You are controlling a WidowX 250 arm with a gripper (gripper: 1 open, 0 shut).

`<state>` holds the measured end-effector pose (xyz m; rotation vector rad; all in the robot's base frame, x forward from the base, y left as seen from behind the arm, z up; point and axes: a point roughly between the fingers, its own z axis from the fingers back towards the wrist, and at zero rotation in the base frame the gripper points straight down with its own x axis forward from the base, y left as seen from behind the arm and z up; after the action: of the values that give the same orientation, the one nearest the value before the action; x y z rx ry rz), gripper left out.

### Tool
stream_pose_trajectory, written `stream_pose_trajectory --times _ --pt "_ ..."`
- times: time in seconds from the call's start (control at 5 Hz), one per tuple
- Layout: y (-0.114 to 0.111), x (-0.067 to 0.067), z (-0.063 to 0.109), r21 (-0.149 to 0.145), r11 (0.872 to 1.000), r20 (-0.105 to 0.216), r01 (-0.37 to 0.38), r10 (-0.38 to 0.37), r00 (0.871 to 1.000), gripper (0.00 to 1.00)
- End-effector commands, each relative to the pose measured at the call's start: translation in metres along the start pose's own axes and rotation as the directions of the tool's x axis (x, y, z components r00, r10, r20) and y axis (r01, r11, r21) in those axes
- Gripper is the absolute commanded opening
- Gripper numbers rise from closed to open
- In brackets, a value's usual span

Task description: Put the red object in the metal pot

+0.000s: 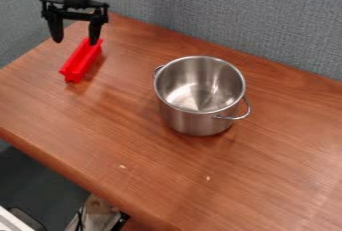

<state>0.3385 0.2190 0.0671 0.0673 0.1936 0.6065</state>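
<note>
Claw (pixel 74 24) open and empty, poised just above the far end of the red object (pixel 82 61), whose long axis runs toward the camera and leftward on the tabletop (pixel 201 175).

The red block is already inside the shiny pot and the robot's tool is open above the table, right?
Not quite. The red block is not in the shiny pot; it lies on the wooden table, off to the pot's left in the camera view, and the pot is empty. The rest holds: the tool is open, just above the block's far end.
</note>
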Motion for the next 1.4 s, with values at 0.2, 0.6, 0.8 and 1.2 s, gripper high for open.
stream_pose_trajectory --times 0.2,0.6,0.8,1.2 --pt "-0.002 0.006 0.013 -0.001 0.999 0.048 0.050 -0.050 0.998 1.00" --pt "-0.009 0.002 -0.009 0.067 0.959 0.010 0.275 -0.277 0.961 1.00" --pt "0.000 0.004 -0.012 0.059 0.954 -0.017 0.294 -0.294 0.956 0.00" --pt "0.004 0.000 0.007 0.014 0.954 -0.008 0.298 -0.298 0.955 0.00"
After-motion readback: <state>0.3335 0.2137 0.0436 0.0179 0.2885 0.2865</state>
